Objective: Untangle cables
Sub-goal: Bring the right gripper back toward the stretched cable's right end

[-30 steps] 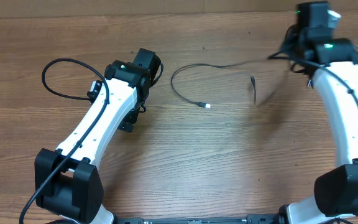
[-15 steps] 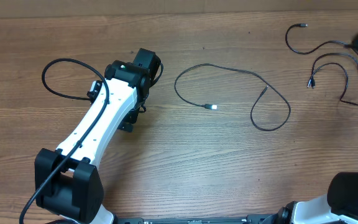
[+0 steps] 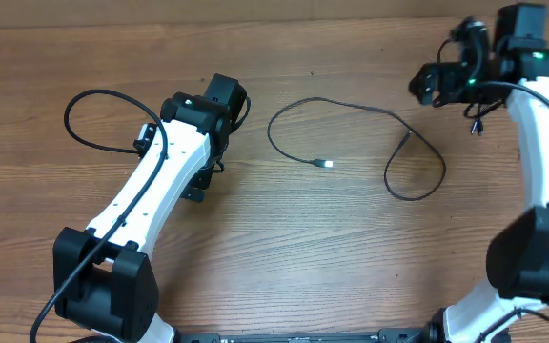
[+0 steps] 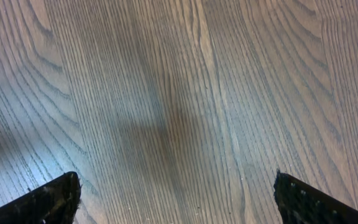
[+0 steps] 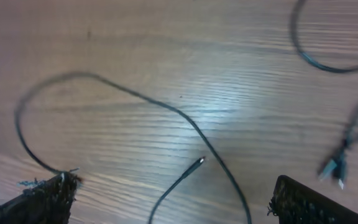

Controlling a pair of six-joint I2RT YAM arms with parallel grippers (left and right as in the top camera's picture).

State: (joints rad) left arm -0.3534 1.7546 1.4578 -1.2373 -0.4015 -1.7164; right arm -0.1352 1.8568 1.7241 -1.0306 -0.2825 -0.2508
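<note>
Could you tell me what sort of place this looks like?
Probably a robotics lab bench: a white left arm and right arm at a wood-grain table, thin black cables lying loose on it.

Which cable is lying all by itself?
The long cable in the middle, with the white tip; the other cables lie close together at the far right.

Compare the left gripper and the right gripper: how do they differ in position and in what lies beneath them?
The left gripper looks down on bare wooden table, with no cord between its black fingers. The right gripper hangs over thin black cables, with a dark plug end in its view. The left gripper sits left of the table's middle, while the right gripper is near the far right corner. Both stand open and hold nothing.
</note>
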